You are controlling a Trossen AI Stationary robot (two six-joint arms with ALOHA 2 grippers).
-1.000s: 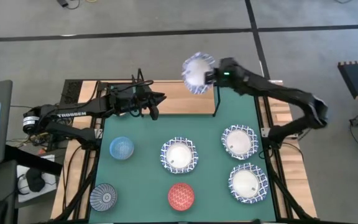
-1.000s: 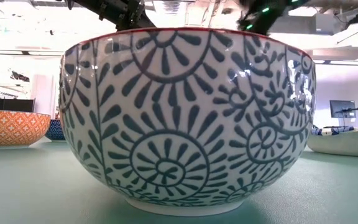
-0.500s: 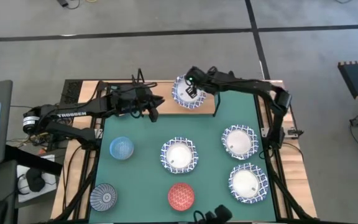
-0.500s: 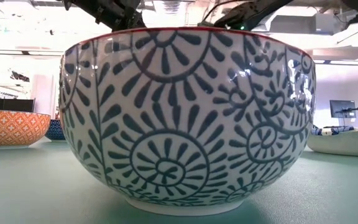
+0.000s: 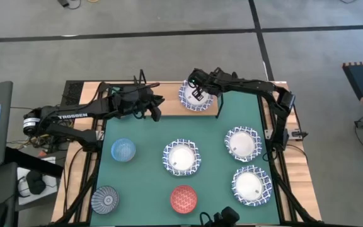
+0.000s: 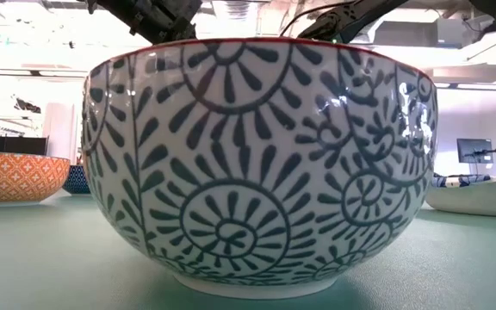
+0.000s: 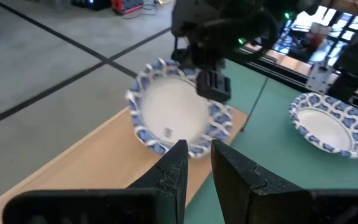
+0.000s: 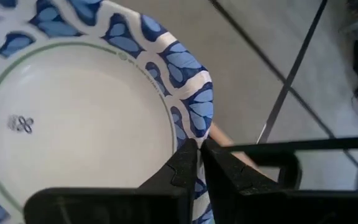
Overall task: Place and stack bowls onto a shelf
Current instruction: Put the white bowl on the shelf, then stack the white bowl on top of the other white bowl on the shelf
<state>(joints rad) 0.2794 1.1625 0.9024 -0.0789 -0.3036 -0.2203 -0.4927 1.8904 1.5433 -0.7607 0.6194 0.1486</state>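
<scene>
My right gripper (image 5: 198, 93) is shut on a wide white bowl with a blue lattice rim (image 5: 193, 98), low over the light wooden shelf plank (image 5: 172, 111) at the table's far edge. Whether the bowl's base touches the plank does not show. My left gripper (image 5: 157, 107) hovers over the plank just left of that bowl (image 7: 166, 115), holding nothing, its fingers (image 7: 178, 163) a narrow gap apart. Three more white bowls (image 5: 181, 157) (image 5: 242, 143) (image 5: 251, 185), a light blue bowl (image 5: 123, 149), a grey-blue patterned bowl (image 5: 104, 200) and a red bowl (image 5: 183, 198) stand on their bases on the green mat. No yellow bowl shows. My right gripper pinches the white bowl's rim (image 8: 201, 109) on its right side, one finger inside the bowl and one outside. The fingers (image 7: 214, 87) come from above, pointing down. The bowl is mouth-up, roughly level, close to the plank (image 7: 104, 162).
A thin black wire upright (image 5: 219, 101) stands at the plank's right end, close to the held bowl. In the low view the red-rimmed patterned bowl (image 6: 257, 164) fills most of the picture. Bare mat (image 5: 144, 183) lies between the bowls.
My right gripper has brought the white bowl down from high above the far edge, a little toward the table's left and near side, onto the shelf's right part. The bowl, tipped while raised, now lies roughly level, low over the plank.
</scene>
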